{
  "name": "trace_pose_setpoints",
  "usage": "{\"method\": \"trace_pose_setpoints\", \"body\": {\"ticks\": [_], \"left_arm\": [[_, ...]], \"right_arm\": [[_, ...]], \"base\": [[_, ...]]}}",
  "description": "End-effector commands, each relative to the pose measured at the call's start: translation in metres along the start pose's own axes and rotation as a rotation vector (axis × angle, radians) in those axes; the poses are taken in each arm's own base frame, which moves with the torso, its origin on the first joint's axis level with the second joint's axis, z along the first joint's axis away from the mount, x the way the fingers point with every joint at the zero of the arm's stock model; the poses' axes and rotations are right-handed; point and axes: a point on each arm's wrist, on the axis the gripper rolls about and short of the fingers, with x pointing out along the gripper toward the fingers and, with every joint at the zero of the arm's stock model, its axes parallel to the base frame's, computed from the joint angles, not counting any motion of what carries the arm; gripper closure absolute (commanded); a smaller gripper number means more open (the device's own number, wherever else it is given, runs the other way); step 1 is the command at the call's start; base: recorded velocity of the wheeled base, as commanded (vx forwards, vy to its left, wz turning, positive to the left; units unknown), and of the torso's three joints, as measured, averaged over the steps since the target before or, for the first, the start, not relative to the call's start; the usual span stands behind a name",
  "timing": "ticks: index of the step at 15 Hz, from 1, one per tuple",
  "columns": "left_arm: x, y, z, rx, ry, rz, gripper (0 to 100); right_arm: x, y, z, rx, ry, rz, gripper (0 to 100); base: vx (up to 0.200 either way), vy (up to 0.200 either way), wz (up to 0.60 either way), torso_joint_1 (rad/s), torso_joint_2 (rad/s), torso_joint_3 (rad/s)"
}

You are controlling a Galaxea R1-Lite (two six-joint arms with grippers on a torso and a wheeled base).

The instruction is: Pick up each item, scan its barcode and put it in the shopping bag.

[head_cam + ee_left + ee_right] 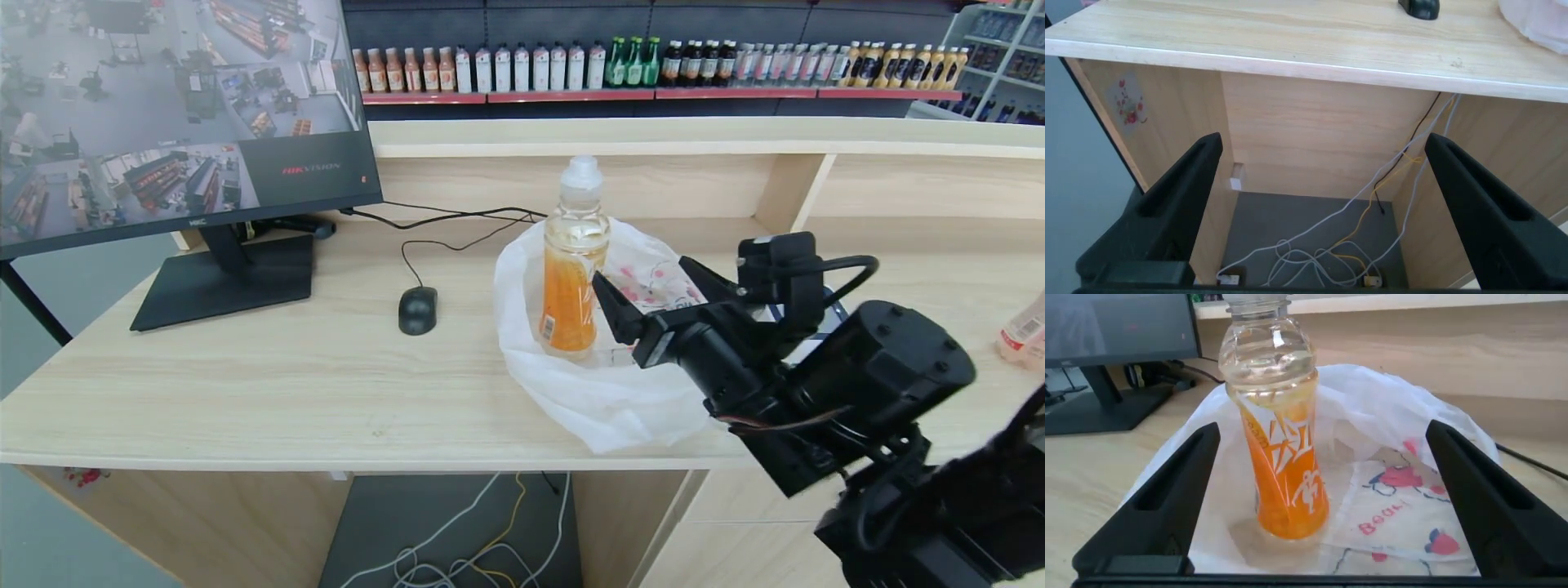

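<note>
A clear bottle with an orange label and a white cap stands upright on the white shopping bag, whose plastic bunches around its base. My right gripper is open just to the right of the bottle, at label height, not touching it. In the right wrist view the bottle stands ahead of the right gripper, between the lines of its spread fingers, with the bag behind and under it. My left gripper is open and holds nothing, in front of the counter's front edge.
A monitor and a black mouse with cables sit on the counter's left half. A pinkish bottle lies at the right edge. A raised wooden ledge backs the counter. Loose cables hang under the counter.
</note>
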Motion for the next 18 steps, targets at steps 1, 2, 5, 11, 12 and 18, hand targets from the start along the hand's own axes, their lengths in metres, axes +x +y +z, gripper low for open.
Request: {"method": "trace_pose_setpoints", "body": {"ticks": [1,2,5,11,12,18], "left_arm": [[0.0,0.0,0.0,0.0,0.0,0.001,0],[0.0,0.0,0.0,0.0,0.001,0.001,0],[0.0,0.0,0.0,0.001,0.0,0.001,0],[0.0,0.0,0.0,0.0,0.0,0.001,0],[0.0,0.0,0.0,0.0,0.0,0.001,0],[0.0,0.0,0.0,-0.003,0.001,0.001,0]], "right_arm": [[-0.053,-0.015,0.023,-0.007,0.022,0.011,0],[-0.075,-0.021,0.021,-0.019,0.065,0.016,0],[-0.111,-0.031,0.035,-0.013,0.049,0.047,0],[-0.126,-0.031,0.044,0.02,0.022,0.077,0],[-0.126,-0.032,0.045,0.027,0.016,0.073,0],[-0.124,-0.033,0.043,0.017,0.026,0.067,0]], "base": [[0.0,0.0,0.0,0.0,0.0,0.0],[0.0,0.0,0.0,0.0,0.0,0.0],[0.0,0.0,0.0,0.0,0.0,0.0],[0.0,0.0,0.0,0.0,0.0,0.0],[0.0,0.0,0.0,0.0,0.0,0.0],[-0.033,0.0,0.0,0.0,0.0,0.0]]}}
